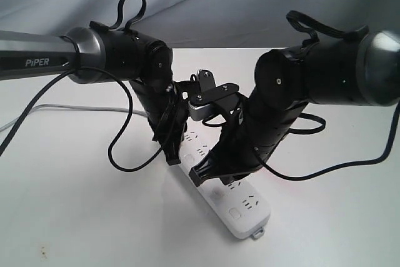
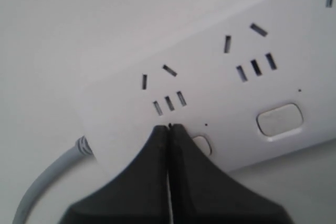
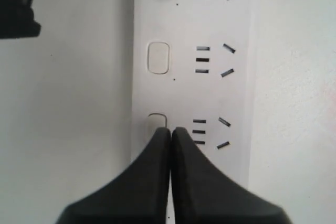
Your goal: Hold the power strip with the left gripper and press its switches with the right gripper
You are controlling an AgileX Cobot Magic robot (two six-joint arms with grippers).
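Observation:
The long white power strip [image 1: 240, 207] lies flat on the white table, its tabbed end nearest the camera. My left gripper [image 1: 173, 157] is shut, tips pressed down on the strip's top near the grey cord [image 2: 37, 190] end; in the left wrist view the left gripper [image 2: 169, 127] half covers one switch [image 2: 202, 144], with another switch [image 2: 280, 119] beside it. My right gripper [image 1: 201, 178] is shut too, tips just above the strip's middle. In the right wrist view the right gripper [image 3: 171, 130] sits over a switch [image 3: 156, 120]; two more switches [image 3: 158, 57] lie beyond.
The cord [image 1: 75, 108] trails off to the left across the table. A black cable [image 1: 122, 154] droops from the left arm, another [image 1: 325, 170] loops beside the right arm. A grey backdrop stands behind the table.

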